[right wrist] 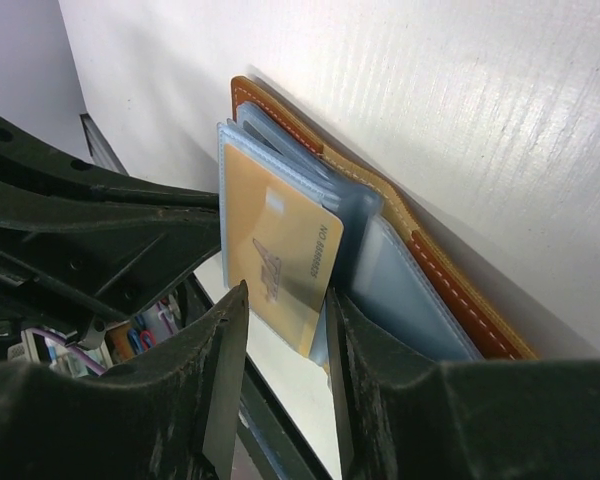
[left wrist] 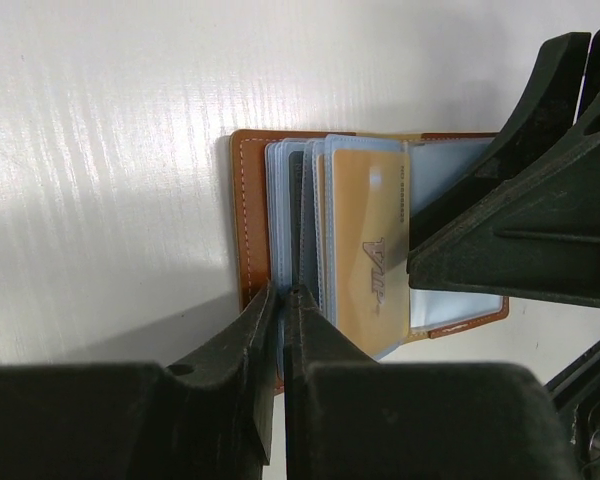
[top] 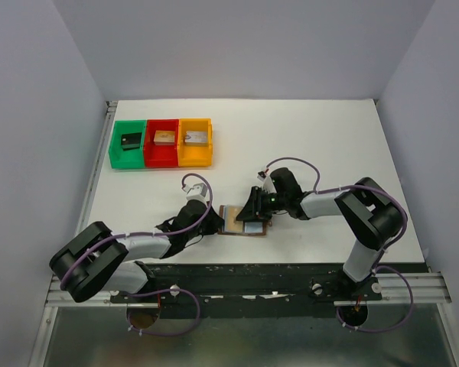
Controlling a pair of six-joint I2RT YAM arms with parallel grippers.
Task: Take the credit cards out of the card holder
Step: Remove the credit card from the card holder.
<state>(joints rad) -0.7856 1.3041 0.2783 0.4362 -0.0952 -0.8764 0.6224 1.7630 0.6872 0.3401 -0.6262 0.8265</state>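
Observation:
The card holder (top: 245,223), a brown leather wallet, lies open on the white table between my two grippers. Its pale blue pocket leaves fan up from the leather (left wrist: 248,220) (right wrist: 280,112). A tan-gold credit card (left wrist: 370,240) (right wrist: 280,240) with dark marks lies on top of the fan. My left gripper (top: 219,222) (left wrist: 283,292) is shut on a thin pale blue edge at the near end of the stack; card or pocket leaf, I cannot tell. My right gripper (top: 254,212) (right wrist: 286,292) stands open over the holder's other half, one finger resting on a pale blue pocket.
Green (top: 128,143), red (top: 162,142) and orange (top: 195,141) bins stand in a row at the back left, each with a small block inside. White walls enclose the table on three sides. The arms' mounting rail (top: 291,272) runs along the near edge.

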